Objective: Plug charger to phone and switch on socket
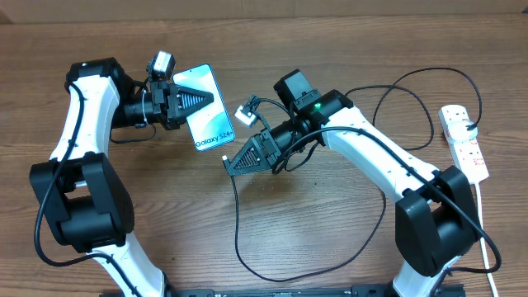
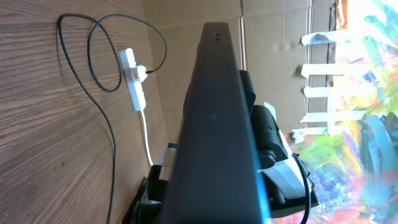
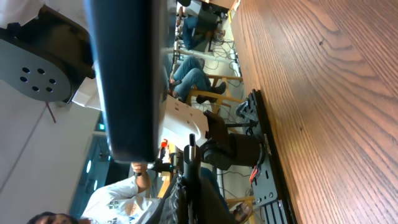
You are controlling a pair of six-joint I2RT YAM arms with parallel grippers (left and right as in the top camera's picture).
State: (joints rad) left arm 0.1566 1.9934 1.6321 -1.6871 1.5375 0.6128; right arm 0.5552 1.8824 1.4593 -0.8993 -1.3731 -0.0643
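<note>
My left gripper (image 1: 206, 99) is shut on the phone (image 1: 206, 128) and holds it off the table at the back left, its blue screen tilted up. In the left wrist view the phone (image 2: 214, 124) shows edge-on as a dark slab. My right gripper (image 1: 228, 162) is shut on the charger's plug tip (image 1: 224, 159), just below the phone's near end, with a small gap between them. The plug tip (image 3: 191, 148) points up beside the phone's dark edge (image 3: 127, 74). The charger cable (image 1: 239, 239) loops across the table to the socket (image 1: 464, 140) at the far right.
The socket's white lead (image 1: 485, 227) runs down the right edge past the right arm's base. Cable loops (image 1: 412, 91) lie behind the right arm. The socket (image 2: 134, 78) and cable (image 2: 112, 143) also show in the left wrist view, with a cardboard wall (image 2: 273, 25) behind.
</note>
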